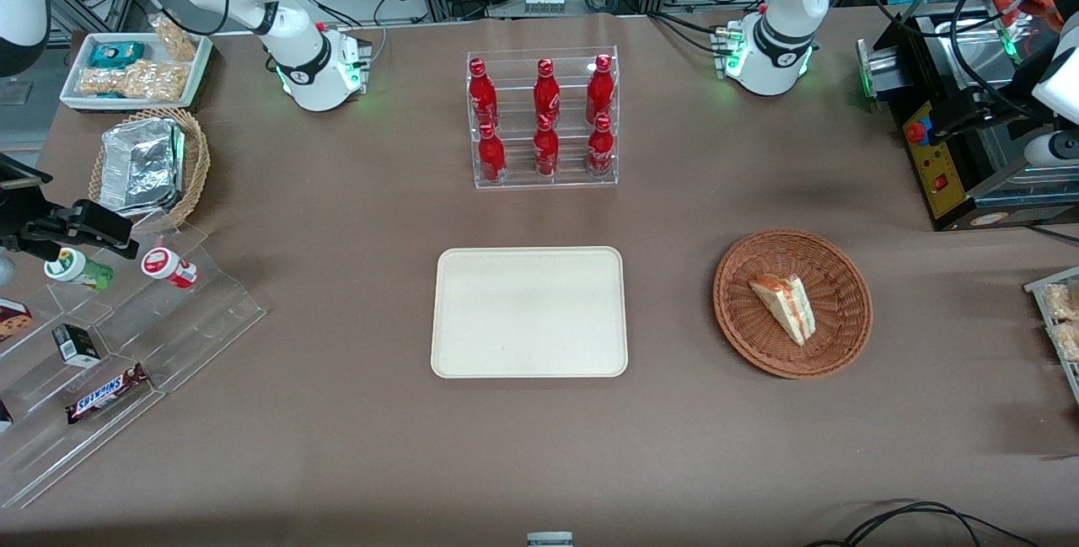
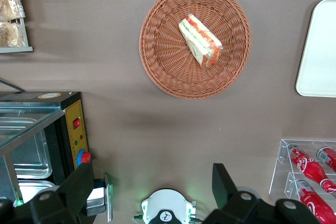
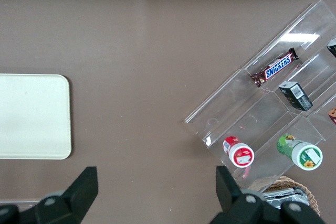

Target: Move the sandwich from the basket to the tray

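The sandwich point(image 1: 786, 306) point(image 2: 200, 41), a wrapped white-bread wedge with red-orange and green filling, lies flat in the round reddish-brown basket point(image 1: 839, 315) point(image 2: 163, 59). The cream tray point(image 1: 528, 311) point(image 2: 317, 51) point(image 3: 31, 116) sits bare beside the basket, toward the parked arm's end. My gripper point(image 1: 952, 119) point(image 2: 152, 174) hangs high above the table, open wide with nothing between its fingers. It is over the black machine near the working arm's base, farther from the front camera than the basket and well apart from it.
A clear rack of red bottles point(image 1: 544, 121) point(image 2: 310, 177) stands farther back than the tray. The black machine with a red button point(image 1: 944, 168) point(image 2: 76, 129) and a wire rack of packets point(image 1: 1058, 328) sit near the basket. A stepped acrylic snack shelf point(image 1: 118, 345) and a foil-filled tan basket point(image 1: 147, 163) lie toward the parked arm's end.
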Available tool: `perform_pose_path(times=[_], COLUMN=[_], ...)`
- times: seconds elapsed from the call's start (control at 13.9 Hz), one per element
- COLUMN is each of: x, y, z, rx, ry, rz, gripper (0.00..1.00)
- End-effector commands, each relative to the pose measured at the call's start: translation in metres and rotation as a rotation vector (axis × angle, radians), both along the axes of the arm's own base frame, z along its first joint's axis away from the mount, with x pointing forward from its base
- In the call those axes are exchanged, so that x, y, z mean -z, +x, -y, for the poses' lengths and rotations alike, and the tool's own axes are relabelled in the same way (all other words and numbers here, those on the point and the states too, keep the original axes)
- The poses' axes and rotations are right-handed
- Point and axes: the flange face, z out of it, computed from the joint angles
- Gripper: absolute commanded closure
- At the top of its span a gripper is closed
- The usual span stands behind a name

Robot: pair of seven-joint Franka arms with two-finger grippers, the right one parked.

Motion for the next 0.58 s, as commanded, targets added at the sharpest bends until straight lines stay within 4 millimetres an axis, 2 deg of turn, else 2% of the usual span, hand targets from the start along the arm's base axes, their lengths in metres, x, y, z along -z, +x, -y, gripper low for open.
perform_pose_path(times=[0.0, 0.5], x=[-0.0027, 0.001], y=[-0.0012, 0.001], z=[0.0035, 0.0042], rx=[-0.01, -0.003], ry=[-0.009, -0.006], rz=[0.008, -0.004], gripper=[0.0, 0.0])
